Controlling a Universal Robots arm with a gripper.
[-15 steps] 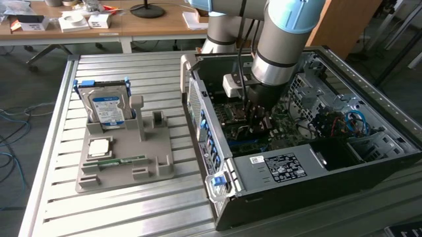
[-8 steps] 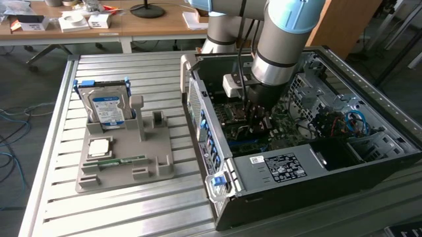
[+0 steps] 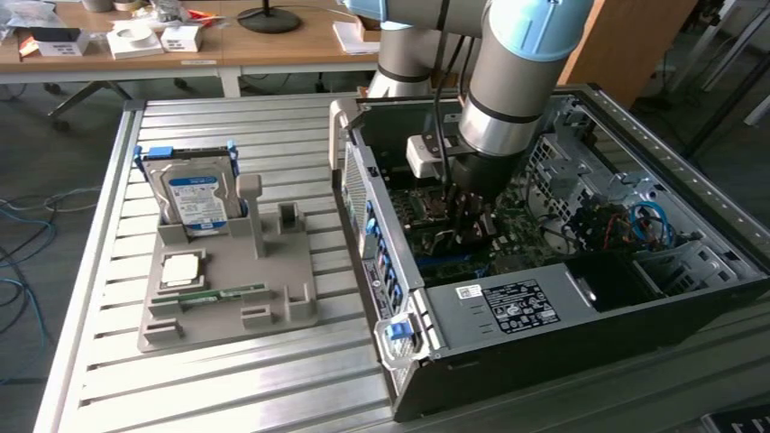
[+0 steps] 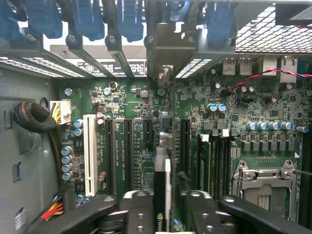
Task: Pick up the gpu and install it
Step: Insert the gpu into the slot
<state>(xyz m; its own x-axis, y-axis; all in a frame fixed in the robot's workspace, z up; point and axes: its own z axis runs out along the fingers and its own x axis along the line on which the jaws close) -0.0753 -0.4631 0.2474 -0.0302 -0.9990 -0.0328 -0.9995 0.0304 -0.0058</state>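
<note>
My arm reaches down into the open computer case, which lies on its side on the slatted metal table; my pincer is deep inside, just above the motherboard. In the wrist view my two black fingers stand on both sides of the gpu, seen on edge as a thin dark board with a pale strip beside it; they are partly closed and pressed against it, so I hold the card between them. The card stands upright over the motherboard, among the long black expansion slots, with its far end toward the rear bracket bay of the case; I cannot tell if its edge is already seated in a slot.

In the exterior view's left, well apart from the case, a grey holder tray rests on the table; the hard drive stands upright in it, and a small memory stick stands on its long edge near its front.
</note>
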